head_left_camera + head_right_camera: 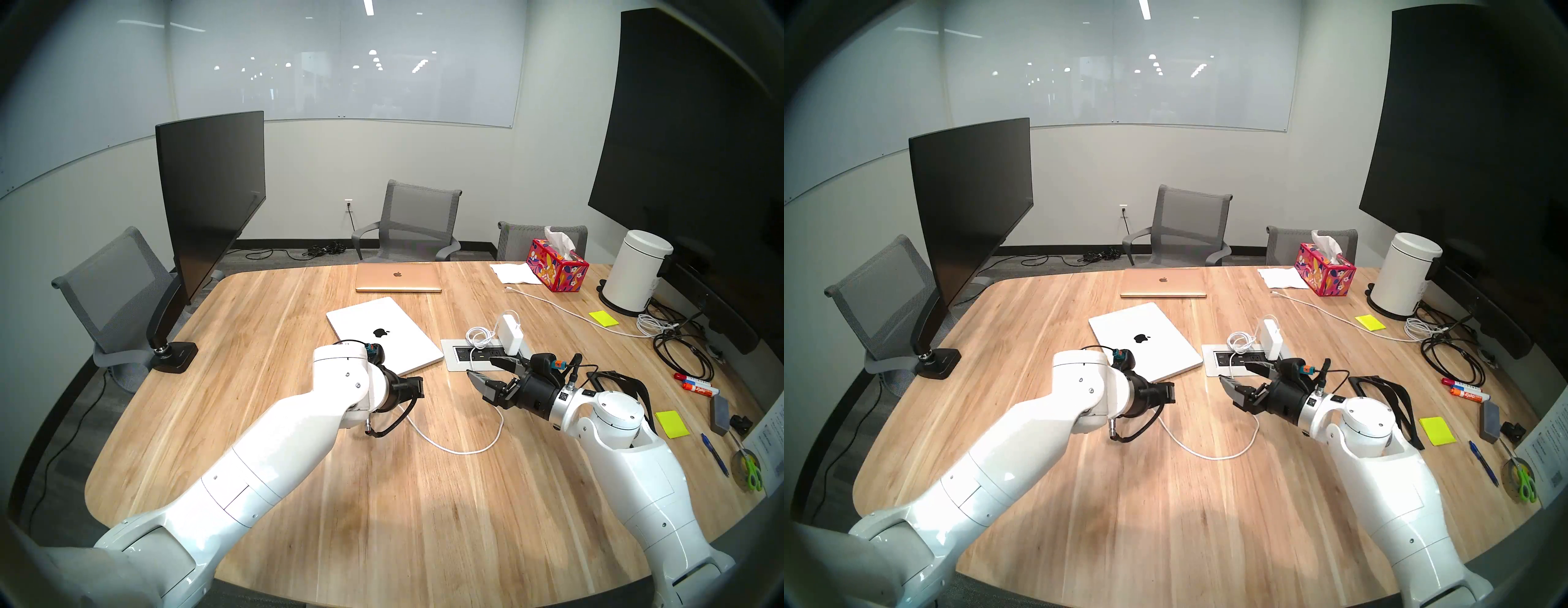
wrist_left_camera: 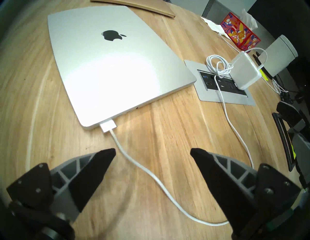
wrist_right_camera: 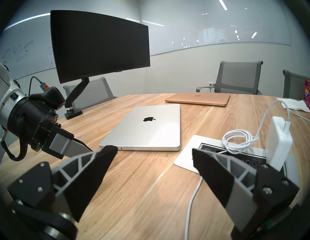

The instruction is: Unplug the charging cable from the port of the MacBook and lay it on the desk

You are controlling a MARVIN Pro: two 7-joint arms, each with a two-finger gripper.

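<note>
A: White plug [image 2: 108,126], and it is sitting in the port on the near edge of the MacBook [image 2: 107,67], so we are looking at a task that is not yet begun in earnest. Nothing is being held.

B: Agreed. Going from the left, our left gripper [image 2: 152,153] is hovering just short of that plug, fingers spread wide, with the charging cable [image 2: 151,174] running out between them over the desk [image 1: 382,509]. We are judging that the approach is under way, and that the grip, the pull and the laying down are all left to do.

A: And further right?

B: The cable is looping across the wood and climbing to the white power brick [image 1: 509,333], which is standing in the inset outlet panel [image 1: 450,350]. Our right gripper [image 1: 483,368] is hanging beside that panel, fingers likewise parted and empty.

A: Counting, then, left to right?

B: We are counting one curved monitor [image 1: 212,195] on its arm, three grey chairs, two closed laptops, namely the silver MacBook and a rose-gold laptop [image 1: 398,277] behind it, two white cords, one of them the second cord [image 1: 551,303] trailing toward the far right with no brick, one tissue box [image 1: 555,267], one white canister [image 1: 634,276], and two yellow sticky notes.
</note>
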